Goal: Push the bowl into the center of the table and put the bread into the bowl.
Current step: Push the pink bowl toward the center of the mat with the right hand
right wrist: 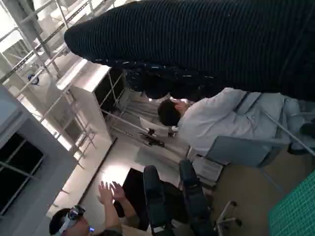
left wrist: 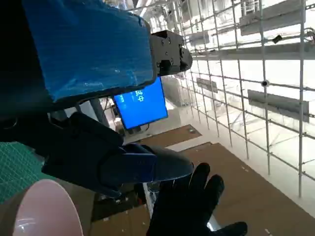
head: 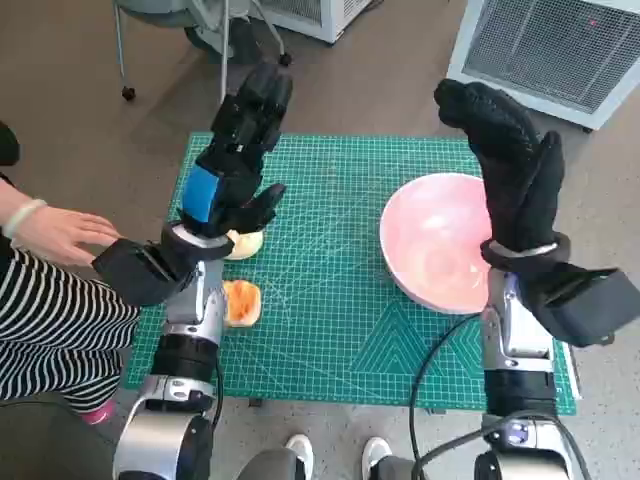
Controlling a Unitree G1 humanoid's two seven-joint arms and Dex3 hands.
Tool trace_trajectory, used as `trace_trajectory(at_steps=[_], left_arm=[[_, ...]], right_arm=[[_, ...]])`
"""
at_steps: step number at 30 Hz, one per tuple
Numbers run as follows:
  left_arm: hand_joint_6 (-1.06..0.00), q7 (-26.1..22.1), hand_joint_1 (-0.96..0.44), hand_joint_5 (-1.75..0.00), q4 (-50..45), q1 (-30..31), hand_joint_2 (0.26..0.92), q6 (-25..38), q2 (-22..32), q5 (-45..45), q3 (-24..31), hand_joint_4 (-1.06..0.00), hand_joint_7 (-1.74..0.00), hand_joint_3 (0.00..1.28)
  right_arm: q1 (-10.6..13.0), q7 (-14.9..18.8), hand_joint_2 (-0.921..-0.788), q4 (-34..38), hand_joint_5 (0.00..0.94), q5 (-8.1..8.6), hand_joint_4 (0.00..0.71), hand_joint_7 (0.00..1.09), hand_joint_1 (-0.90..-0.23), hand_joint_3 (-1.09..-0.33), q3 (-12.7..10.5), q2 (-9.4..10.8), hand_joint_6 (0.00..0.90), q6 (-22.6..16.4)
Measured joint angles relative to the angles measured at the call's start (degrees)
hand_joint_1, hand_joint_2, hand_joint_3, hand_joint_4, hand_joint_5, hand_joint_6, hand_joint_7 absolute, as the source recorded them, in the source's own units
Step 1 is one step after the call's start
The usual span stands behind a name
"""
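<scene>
Presently the left hand [head: 243, 150] is raised above the left part of the green cutting mat [head: 330, 330] that covers the counter, fingers spread and grasping nothing; the left wrist view shows its blue-taped back [left wrist: 88, 46] and black fingers [left wrist: 147, 164] apart in the air. The right hand [head: 510, 165] in its knitted glove is lifted too, fingers extended upward, released and holding nothing, standing over the far right edge of the pink bowl [head: 435, 240]. That bowl sits on the right side of the mat, not at its middle, and looks empty. 2 pieces of bread lie on the left side of the mat, well apart from the bowl: a pale piece [head: 246, 243] just below the left hand and an orange-toned piece [head: 241, 302] beside the left forearm. A person's hand [head: 62, 233] reaches in from the left edge, near the counter.
</scene>
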Motion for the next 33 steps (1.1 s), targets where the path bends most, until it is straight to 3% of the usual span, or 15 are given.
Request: trace_trajectory(at_steps=[26, 29, 33], left_arm=[[0.0, 0.55, -0.71, 0.0, -0.13, 0.0, 0.921, 0.0, 0.02, 0.43, -0.22, 0.0, -0.24, 0.38], [0.0, 0.55, -0.72, 0.0, -0.21, 0.01, 0.921, 0.0, -0.02, 0.5, -0.33, 0.0, -0.24, 0.38], [0.0, 0.55, -0.72, 0.0, -0.27, 0.01, 0.921, 0.0, -0.04, 0.52, -0.37, 0.0, -0.24, 0.37]], right_arm=[[0.22, 0.04, -0.921, -0.9, 0.002, 0.17, 0.153, 0.44, -0.695, -0.684, -0.16, -0.01, 0.044, 0.57], [0.59, 0.57, -0.921, -0.94, 0.002, 0.61, 0.155, 0.45, -0.694, -0.682, -0.59, -0.37, 0.045, 0.56], [1.47, 2.04, -0.921, -0.57, 0.003, 2.55, 0.156, 0.45, -0.698, -0.679, -2.39, -1.97, 0.046, 0.39]])
